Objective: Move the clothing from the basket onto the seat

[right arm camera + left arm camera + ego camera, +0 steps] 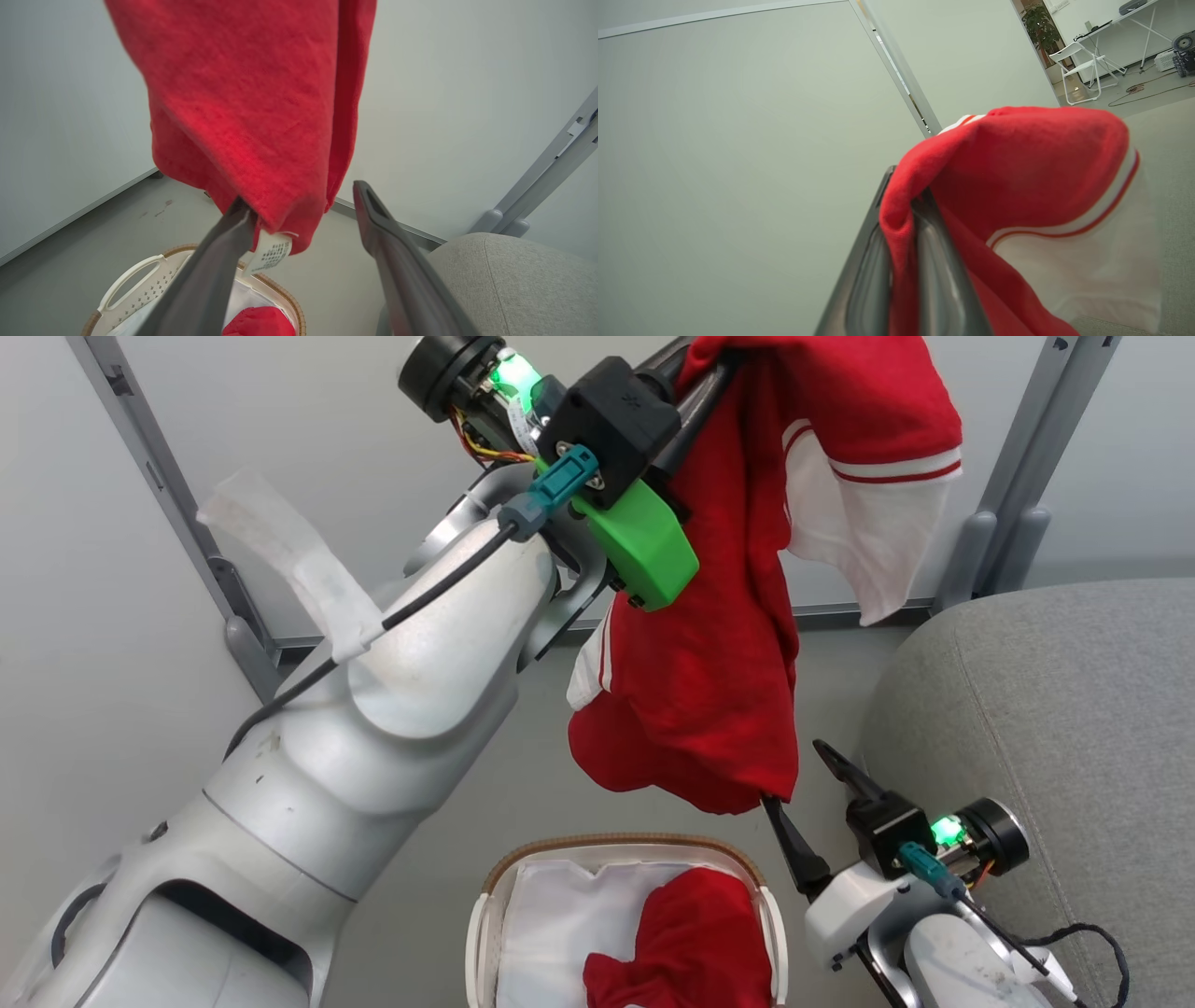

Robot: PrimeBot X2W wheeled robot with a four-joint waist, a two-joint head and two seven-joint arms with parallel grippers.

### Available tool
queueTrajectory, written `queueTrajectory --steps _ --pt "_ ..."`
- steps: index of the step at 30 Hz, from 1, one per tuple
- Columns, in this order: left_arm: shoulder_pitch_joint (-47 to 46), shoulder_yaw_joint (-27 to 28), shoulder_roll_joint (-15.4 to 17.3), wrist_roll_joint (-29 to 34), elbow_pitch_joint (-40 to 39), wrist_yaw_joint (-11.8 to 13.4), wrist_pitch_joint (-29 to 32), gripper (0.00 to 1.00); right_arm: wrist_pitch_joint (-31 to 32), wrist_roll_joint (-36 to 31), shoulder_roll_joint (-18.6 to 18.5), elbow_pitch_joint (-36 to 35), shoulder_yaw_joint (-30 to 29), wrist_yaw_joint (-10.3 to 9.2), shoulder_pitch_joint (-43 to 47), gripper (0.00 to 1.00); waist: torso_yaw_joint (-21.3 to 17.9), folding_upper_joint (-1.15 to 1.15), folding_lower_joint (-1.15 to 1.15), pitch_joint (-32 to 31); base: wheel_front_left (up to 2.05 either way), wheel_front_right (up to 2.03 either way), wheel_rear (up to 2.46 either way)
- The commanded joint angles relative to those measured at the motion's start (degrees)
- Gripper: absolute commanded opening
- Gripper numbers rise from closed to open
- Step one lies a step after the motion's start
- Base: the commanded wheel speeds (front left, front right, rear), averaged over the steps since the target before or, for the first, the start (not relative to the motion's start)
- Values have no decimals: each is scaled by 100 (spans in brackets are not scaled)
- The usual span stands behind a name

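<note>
1. The left gripper [901, 205] is clamped on a fold of the striped garment [709, 691]. The garment hangs high above the basket [560, 847], clear of its rim and to the left of the seat [1055, 709].
2. The right gripper [792, 772] has its jaws spread at the garment's lower hem. The hem and its label [271, 252] dangle between the fingers, unpinched.
3. The plain garment [691, 933] lies in the basket on the white liner [560, 924].
4. The step in hand is probably regrasping the hanging garment with the right gripper. The left arm should hold the garment at the right gripper until that closes on it.
5. When the right gripper closes on the cloth, the hem should be centred first, or it may catch the label alone.
6. The left gripper should let go only once the right gripper has closed on the garment, as it could otherwise fall.
</note>
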Motion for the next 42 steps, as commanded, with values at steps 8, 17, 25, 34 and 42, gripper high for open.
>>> queueTrajectory --steps 8,17,25,34,42 --pt "33 -275 -10 -300 -350 70 31 0 -12 1 -25 243 320 -4 -647 54 105 0 0 35 0 0 0" --pt "322 -322 11 -487 -78 180 -41 0 -12 241 -23 305 602 -4 -729 0 50 0 0 27 0 0 0" --pt "548 -282 92 -581 196 210 -121 0 -12 341 -24 131 621 -4 -605 0 -60 0 0 8 0 0 0" --pt "1132 -198 216 -856 480 165 -214 100 -12 365 -24 -169 315 -4 -547 0 -137 0 0 28 0 0 0" --pt "2088 -185 293 -1095 572 82 -253 100 -12 284 -23 -533 -71 -4 -562 0 -169 0 0 100 0 0 0"
